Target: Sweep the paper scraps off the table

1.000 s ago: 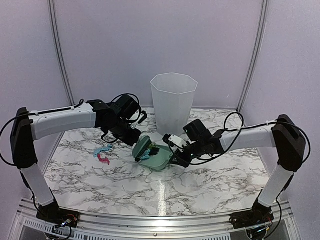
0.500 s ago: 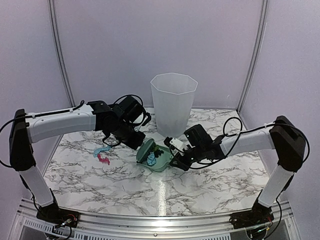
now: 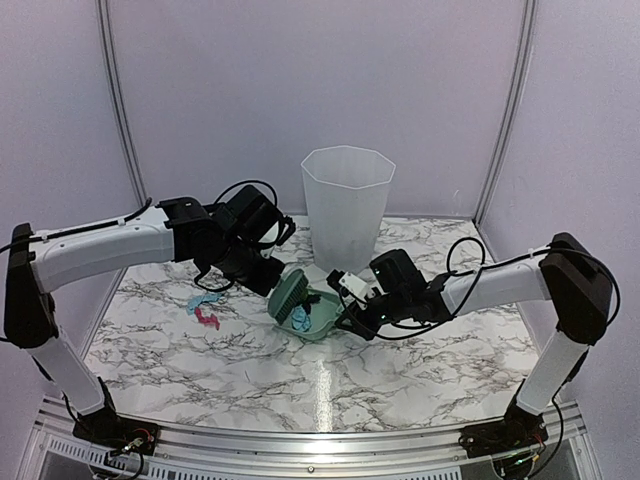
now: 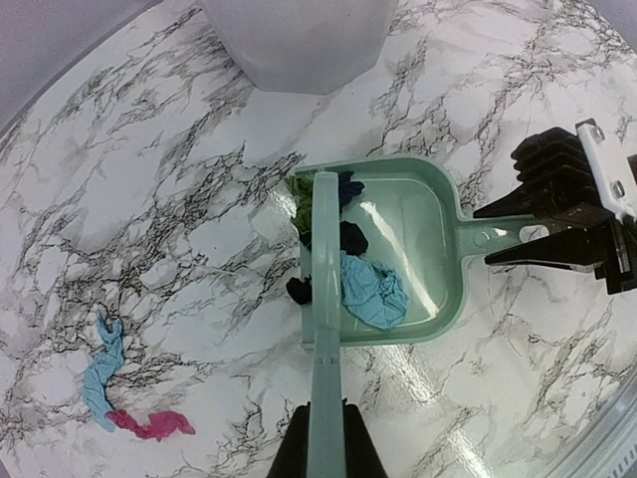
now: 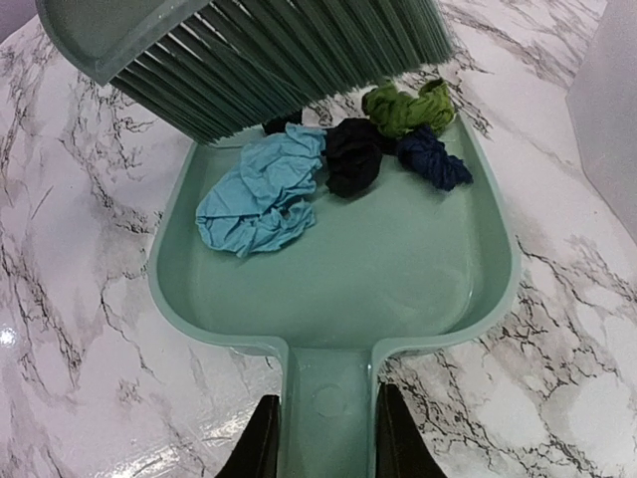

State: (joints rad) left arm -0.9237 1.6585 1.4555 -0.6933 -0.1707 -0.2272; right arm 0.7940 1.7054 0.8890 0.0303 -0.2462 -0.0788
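Note:
My left gripper (image 4: 325,448) is shut on the handle of the mint-green brush (image 4: 323,329), whose bristles (image 5: 289,50) stand at the open lip of the mint-green dustpan (image 4: 418,229). My right gripper (image 5: 326,438) is shut on the dustpan's handle (image 5: 326,398). In the pan lie a light blue scrap (image 5: 264,189), a black one (image 5: 353,154), a navy one (image 5: 433,159) and a green one (image 5: 408,105). A black scrap (image 4: 299,290) sits at the lip by the brush. A light blue strip (image 4: 100,368) and a magenta scrap (image 4: 154,425) lie on the table (image 3: 400,370), left of the pan.
A tall translucent white bin (image 3: 347,205) stands on the table just behind the dustpan (image 3: 318,318). The two loose scraps (image 3: 206,308) lie under my left arm. The metal front rail (image 3: 320,440) runs along the near edge.
The brush pushed to the right toward the pan, then drew back slightly left. The right gripper and dustpan shifted a little to the left.

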